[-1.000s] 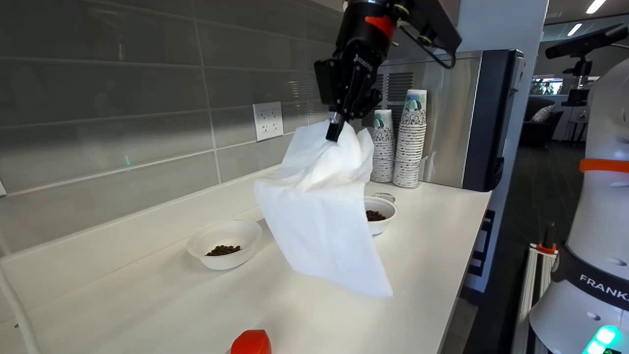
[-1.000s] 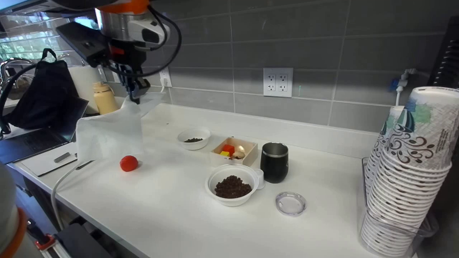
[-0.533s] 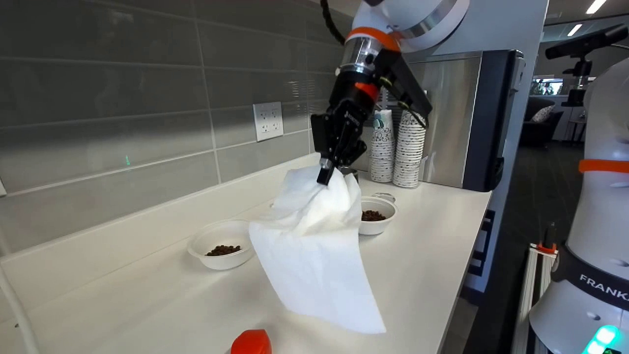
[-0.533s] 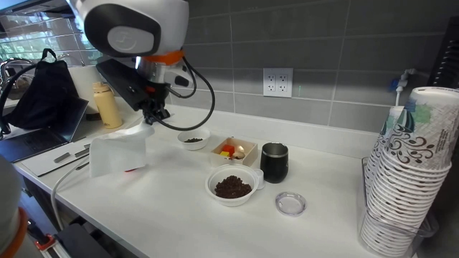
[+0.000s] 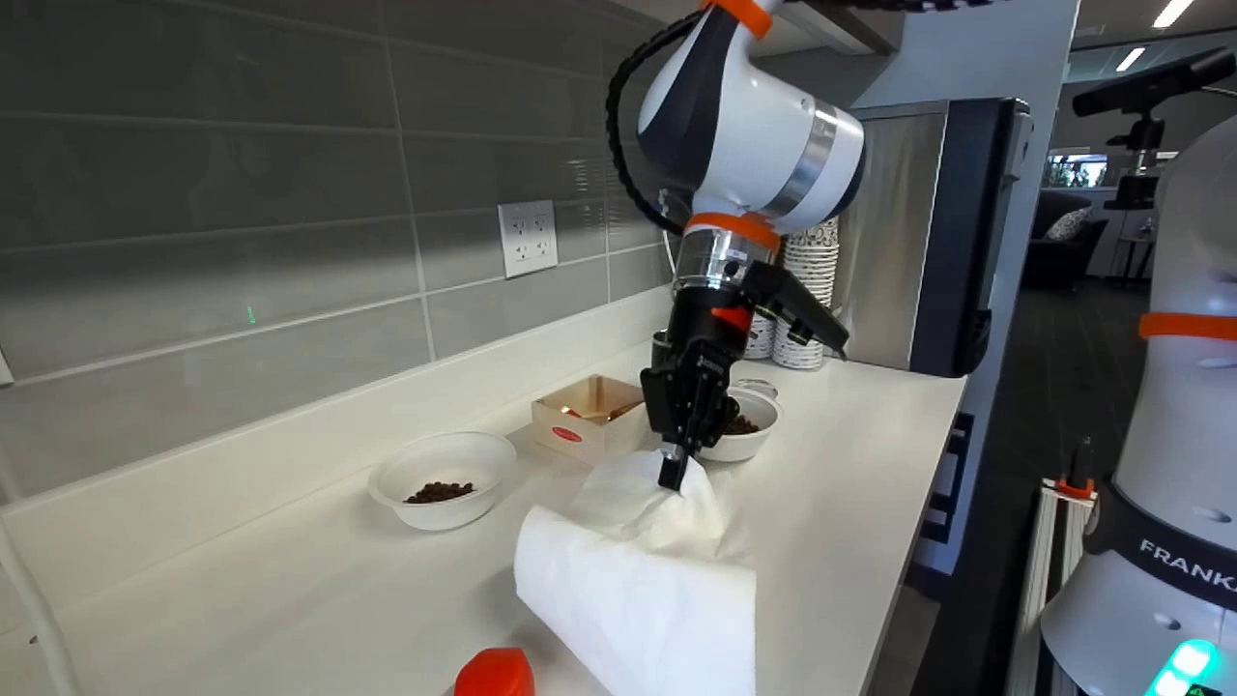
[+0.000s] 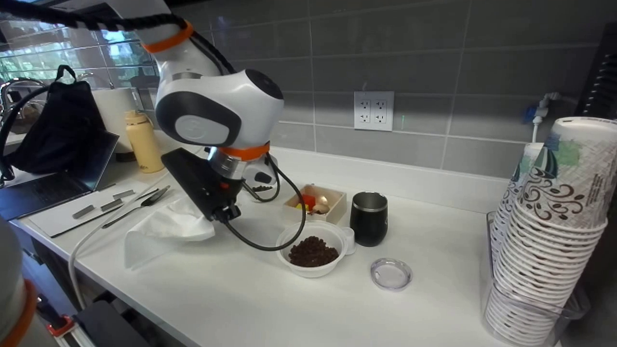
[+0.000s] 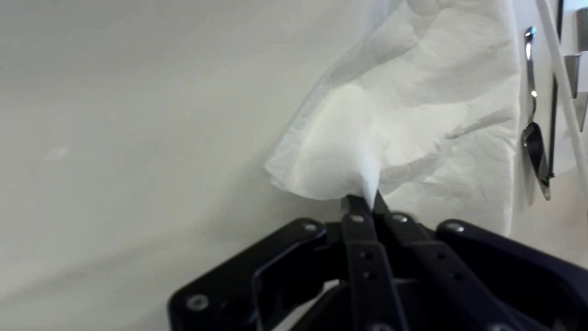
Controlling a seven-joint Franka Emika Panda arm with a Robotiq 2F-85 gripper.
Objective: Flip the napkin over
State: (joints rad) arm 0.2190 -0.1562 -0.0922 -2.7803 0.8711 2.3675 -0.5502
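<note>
The napkin [image 5: 638, 609] is a large creased white sheet, and it shows in both exterior views [image 6: 166, 229]. My gripper [image 5: 674, 472] is shut on its edge region, pinching a fold. In the wrist view the fold of the napkin [image 7: 427, 105] runs between the two fingertips of the gripper [image 7: 370, 202]. The napkin slopes from the gripper toward the counter, with a curved bend across its middle. Its near end passes out of the bottom of an exterior view. Whether its far end lies flat is hard to tell.
A white bowl [image 5: 445, 456] with dark pieces stands by the wall, another bowl [image 6: 311, 273] near the arm. A wooden box [image 6: 340, 206], black tumbler [image 6: 368, 221] and clear lid [image 6: 391, 273] stand beyond. A red object [image 5: 495, 674] sits near the napkin. Cutlery [image 6: 137, 208] lies beside it.
My gripper has come down toward the counter with the napkin held in it. The napkin has sunk, and its hanging part now bends into a curve. The wooden box has come into sight behind it.
</note>
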